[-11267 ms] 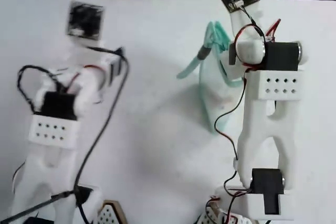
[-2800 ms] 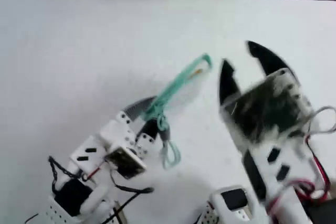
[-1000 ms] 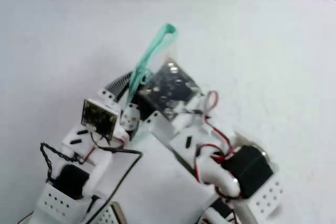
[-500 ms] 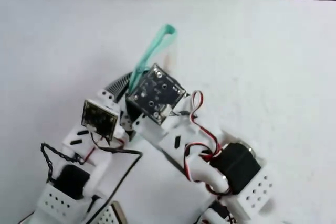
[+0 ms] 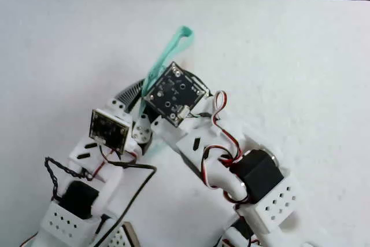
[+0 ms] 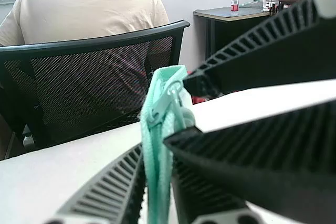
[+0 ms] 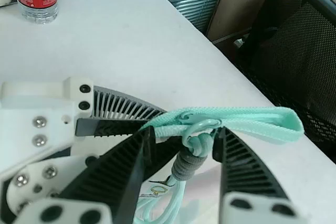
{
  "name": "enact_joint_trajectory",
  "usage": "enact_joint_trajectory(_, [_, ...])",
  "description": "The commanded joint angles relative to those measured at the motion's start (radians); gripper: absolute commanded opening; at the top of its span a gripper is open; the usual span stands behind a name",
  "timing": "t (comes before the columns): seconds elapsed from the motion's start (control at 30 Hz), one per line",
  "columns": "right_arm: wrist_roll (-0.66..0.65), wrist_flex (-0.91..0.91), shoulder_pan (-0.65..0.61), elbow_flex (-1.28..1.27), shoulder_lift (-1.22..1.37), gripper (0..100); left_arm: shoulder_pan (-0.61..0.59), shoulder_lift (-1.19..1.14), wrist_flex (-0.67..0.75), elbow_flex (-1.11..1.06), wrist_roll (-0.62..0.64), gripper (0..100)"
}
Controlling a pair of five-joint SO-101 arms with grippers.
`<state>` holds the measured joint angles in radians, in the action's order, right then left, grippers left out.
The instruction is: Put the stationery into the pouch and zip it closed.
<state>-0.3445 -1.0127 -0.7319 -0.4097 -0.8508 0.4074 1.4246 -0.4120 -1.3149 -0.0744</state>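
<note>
zipping step, grip not yet made

the pouch (image 5: pixel 166 57) stands on edge near the middle of the table (image 5: pixel 289 56), its near end clamped in the left gripper (image 6: pixel 155 148). the right gripper (image 7: pixel 184 132) has its jaws partly apart, straddling the zipper pull (image 7: pixel 202 126) without pinching it. next, likely: close on the pull and draw it along.

We see the white tabletop (image 5: pixel 300 50) brightly lit, almost glaring, with soft faint shadows beside the pouch (image 5: pixel 167 56) and arms; the room behind is dark.
</note>
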Motion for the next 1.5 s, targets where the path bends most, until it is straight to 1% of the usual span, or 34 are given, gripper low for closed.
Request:
enact_joint_trajectory(0.0, [-0.017,0.053,0.024,0.003,-0.004,18.0,0.002,-0.038,0.002,-0.011,0.015,2])
enact_joint_trajectory(0.1, [-0.021,0.053,0.028,0.005,0.024,18.0,0.002,-0.038,0.000,-0.011,0.015,2])
enact_joint_trajectory(0.2, [-0.087,0.054,0.058,0.005,0.081,18.1,0.004,-0.038,-0.003,-0.011,0.015,2])
enact_joint_trajectory(0.33, [-0.143,0.053,0.093,0.008,0.171,18.2,0.005,-0.038,-0.003,-0.011,0.015,2])
enact_joint_trajectory(0.47, [-0.232,0.041,0.088,0.008,0.202,17.5,0.005,-0.038,-0.003,-0.011,0.015,2])
enact_joint_trajectory(0.57, [-0.305,0.039,0.082,0.009,0.202,10.4,0.005,-0.038,-0.003,-0.011,0.015,2])
enact_joint_trajectory(0.67, [-0.434,0.033,0.053,0.005,0.202,4.4,0.005,-0.038,-0.003,-0.011,0.015,2])
enact_joint_trajectory(0.77, [-0.529,0.024,0.039,0.003,0.208,1.9,0.005,-0.038,-0.003,-0.011,0.015,2])
enact_joint_trajectory(0.9, [-0.591,0.018,0.058,0.006,0.202,1.9,0.004,-0.038,-0.003,-0.011,0.015,2])
enact_joint_trajectory(1.07, [-0.611,0.036,0.139,0.009,0.202,1.9,0.002,-0.038,-0.003,-0.011,0.015,2])
enact_joint_trajectory(1.27, [-0.611,0.110,0.229,0.003,0.213,1.9,0.004,-0.038,-0.003,-0.011,0.015,2])
enact_joint_trajectory(1.47, [-0.605,0.111,0.234,0.003,0.213,1.9,0.005,-0.038,-0.003,-0.011,0.015,2])
